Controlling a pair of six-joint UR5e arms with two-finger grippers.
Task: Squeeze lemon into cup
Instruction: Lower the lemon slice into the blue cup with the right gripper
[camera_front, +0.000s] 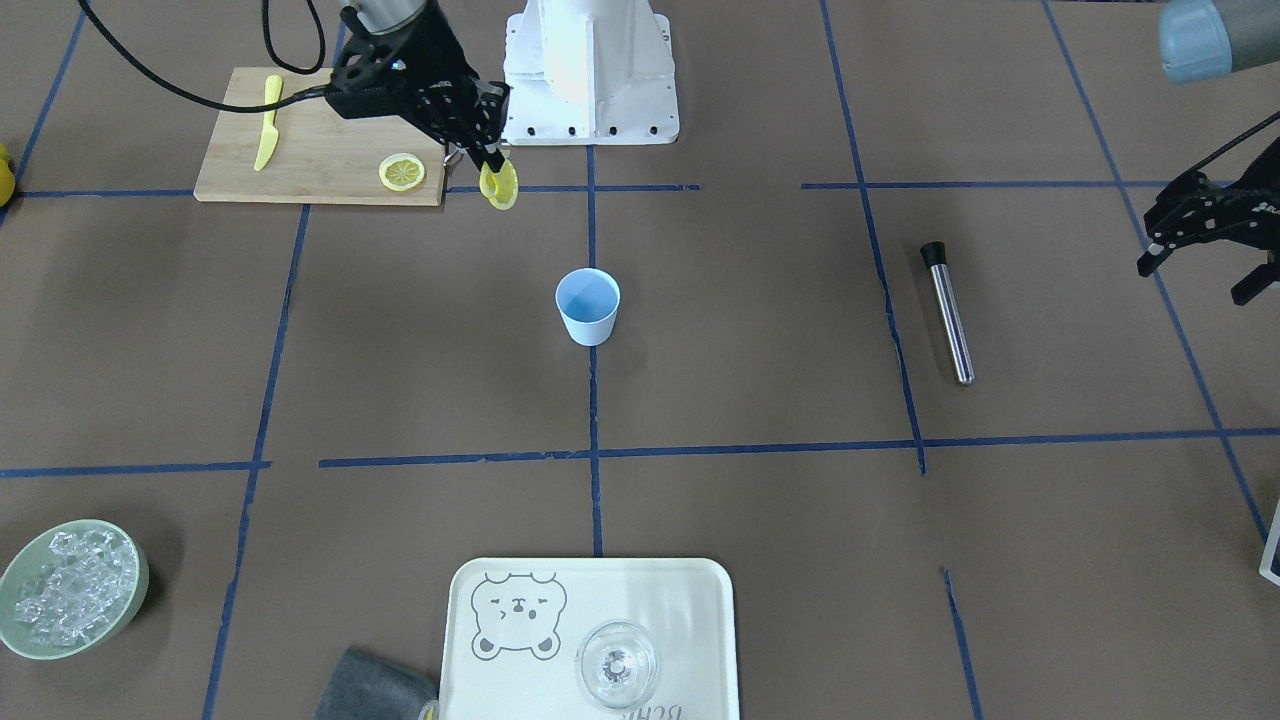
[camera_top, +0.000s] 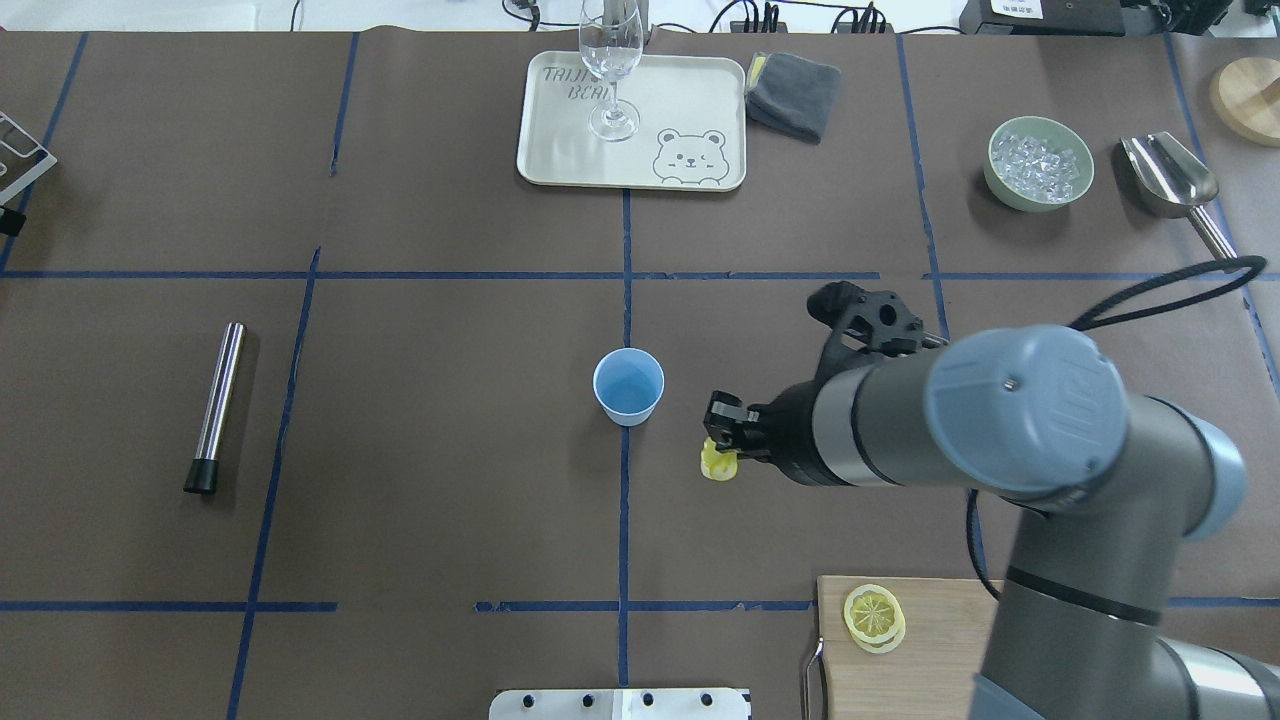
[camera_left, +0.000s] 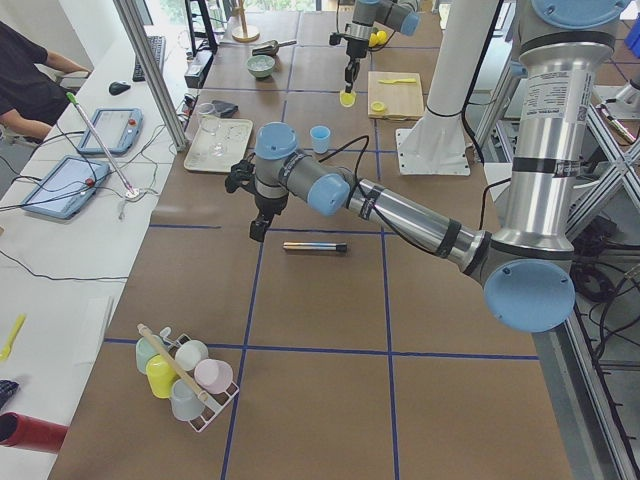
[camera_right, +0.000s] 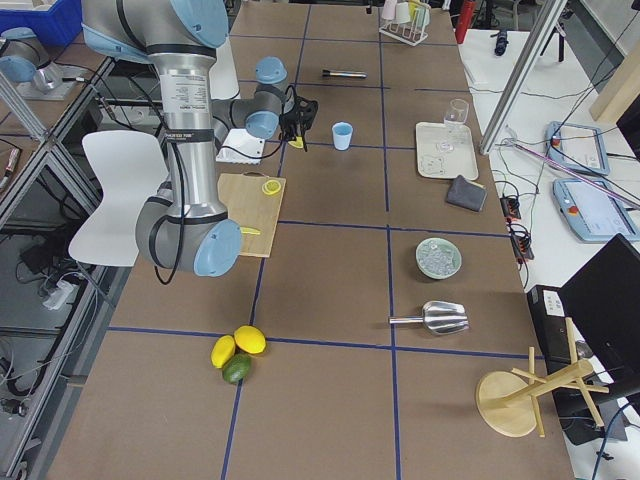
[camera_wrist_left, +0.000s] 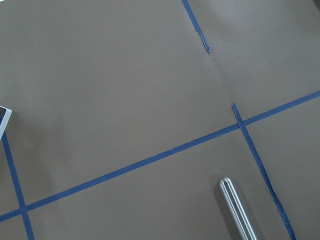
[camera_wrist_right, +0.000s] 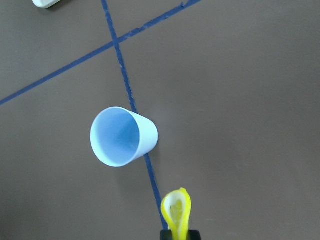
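The pale-blue cup (camera_front: 588, 305) stands upright at the table's middle, also in the overhead view (camera_top: 628, 385) and the right wrist view (camera_wrist_right: 122, 136). My right gripper (camera_front: 492, 168) is shut on a yellow lemon slice (camera_front: 499, 187), pinched into a fold and held above the table beside the cup, apart from it (camera_top: 718, 463) (camera_wrist_right: 176, 211). A second lemon slice (camera_front: 401, 172) lies flat on the wooden cutting board (camera_front: 310, 180). My left gripper (camera_front: 1200, 275) hangs open and empty above the table, near a steel rod.
A steel rod with a black cap (camera_front: 948, 310) lies near my left arm. A yellow knife (camera_front: 267, 122) is on the board. A tray (camera_front: 500, 690) holds a clear glass (camera_front: 617, 663). A green bowl of ice (camera_front: 70, 590) and a grey cloth (camera_front: 375, 690) sit at the far edge.
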